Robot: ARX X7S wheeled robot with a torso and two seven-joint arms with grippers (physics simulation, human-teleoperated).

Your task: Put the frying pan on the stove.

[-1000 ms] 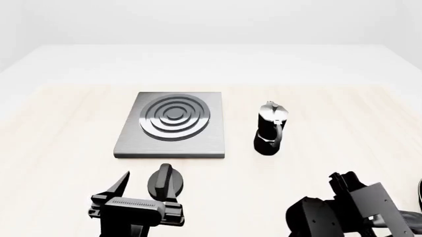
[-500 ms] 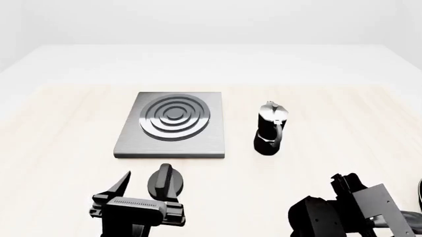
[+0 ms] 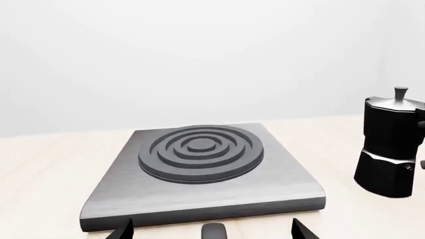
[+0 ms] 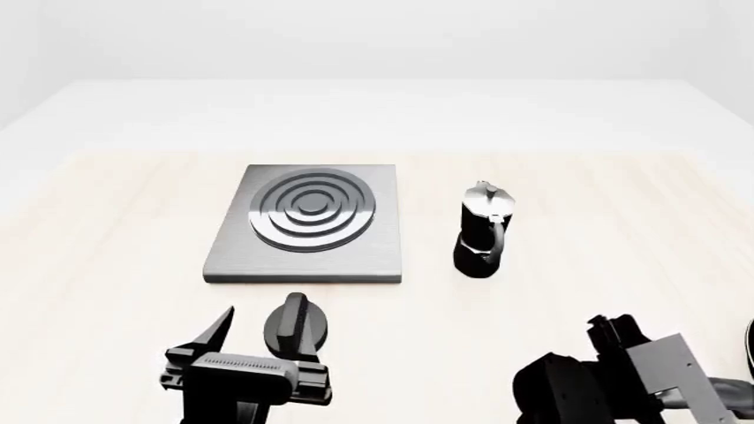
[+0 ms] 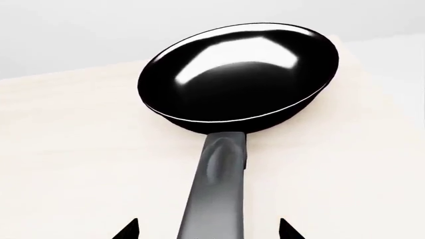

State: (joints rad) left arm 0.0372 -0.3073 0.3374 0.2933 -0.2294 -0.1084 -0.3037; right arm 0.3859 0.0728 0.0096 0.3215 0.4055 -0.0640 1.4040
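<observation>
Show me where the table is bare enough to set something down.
Free: the strip of table on the stove's far-left side, the stretch right of the moka pot, and the band behind both. Narrower: the gap between stove and moka pot. Crowded: the near edge, with the knob and both arms.

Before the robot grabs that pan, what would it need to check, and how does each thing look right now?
1. Burner free: ok. Nothing lies on the stove.
2. Handle lined up: ok. In the right wrist view the frying pan handle runs between the right gripper fingertips.
3. Right gripper ready: ok, open, nothing held.
4. Contact with the handle: cannot tell; the fingertips barely show.
5. Obstacle on the way: not ok. The moka pot stands upright right of the stove, likely between pan and burner.
6. Left gripper out of the way: ok. It is open, in front of the stove beside the knob.
</observation>
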